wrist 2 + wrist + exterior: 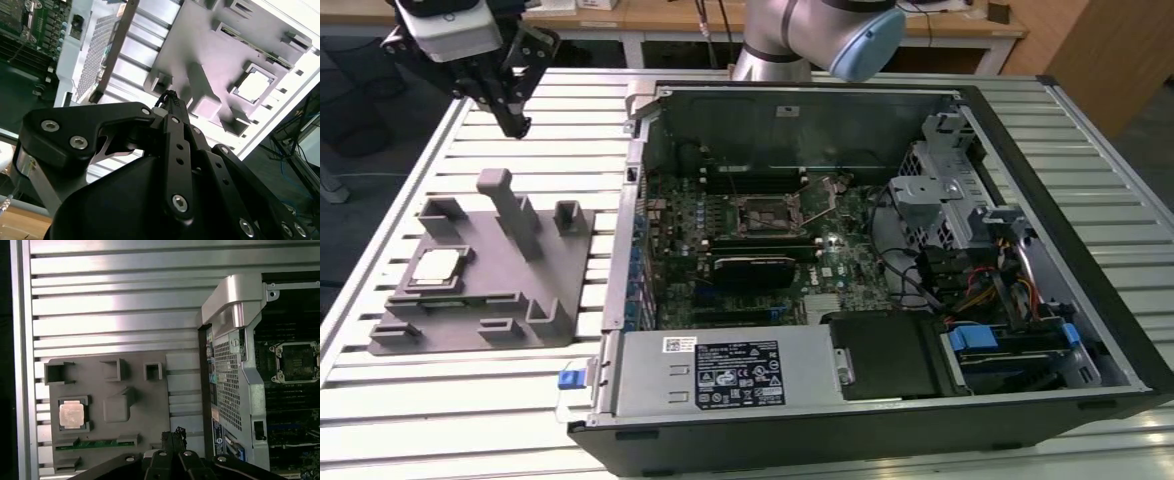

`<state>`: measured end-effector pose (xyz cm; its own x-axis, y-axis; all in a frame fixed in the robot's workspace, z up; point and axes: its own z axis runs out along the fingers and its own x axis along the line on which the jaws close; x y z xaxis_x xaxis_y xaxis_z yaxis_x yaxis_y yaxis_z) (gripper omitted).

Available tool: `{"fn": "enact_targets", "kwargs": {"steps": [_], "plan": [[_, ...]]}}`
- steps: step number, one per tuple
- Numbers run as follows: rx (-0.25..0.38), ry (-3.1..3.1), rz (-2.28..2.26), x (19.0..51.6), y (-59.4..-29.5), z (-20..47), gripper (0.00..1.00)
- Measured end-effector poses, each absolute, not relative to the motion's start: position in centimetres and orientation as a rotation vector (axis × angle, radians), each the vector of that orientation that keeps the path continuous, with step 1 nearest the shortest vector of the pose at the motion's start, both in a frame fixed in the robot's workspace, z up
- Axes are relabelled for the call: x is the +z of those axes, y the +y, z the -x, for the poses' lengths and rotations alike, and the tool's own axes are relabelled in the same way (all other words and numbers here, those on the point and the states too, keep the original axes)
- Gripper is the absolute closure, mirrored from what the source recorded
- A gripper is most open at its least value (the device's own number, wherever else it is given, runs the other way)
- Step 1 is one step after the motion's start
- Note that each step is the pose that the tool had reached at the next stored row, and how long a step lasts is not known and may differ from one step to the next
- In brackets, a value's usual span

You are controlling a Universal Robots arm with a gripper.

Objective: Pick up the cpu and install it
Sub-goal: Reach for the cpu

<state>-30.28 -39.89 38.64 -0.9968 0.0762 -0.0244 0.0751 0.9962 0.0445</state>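
Note:
The cpu (pixel 438 265), a small silvery square chip, lies flat in a recess of the grey tray (pixel 460 318) on the exterior view's left. It also shows in both wrist views (pixel 252 85) (pixel 72 415). My gripper (pixel 518 125) hangs in the air above the slatted table, near the tray's right edge and well above the cpu. Its black fingers meet at the tips (pixel 169 97) (pixel 174 434) and hold nothing. The black cpu socket (pixel 767 213) (pixel 295 361) sits on the green motherboard inside the open computer case (pixel 1081 230), with its metal lever beside it.
Several upright blocks rise from the tray, the tallest (pixel 507 205) close below the gripper. A green memory stick (pixel 90 444) lies in a tray slot. The case's metal rear wall (pixel 230 310) stands between tray and motherboard. The arm's base (pixel 814 40) is behind the case.

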Motion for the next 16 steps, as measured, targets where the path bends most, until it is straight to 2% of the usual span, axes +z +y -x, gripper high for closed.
{"fn": "enact_targets", "kwargs": {"steps": [16], "plan": [[0.068, 3.113, -0.118, 38.3, -39.9, 36.5, 0.89]]}}
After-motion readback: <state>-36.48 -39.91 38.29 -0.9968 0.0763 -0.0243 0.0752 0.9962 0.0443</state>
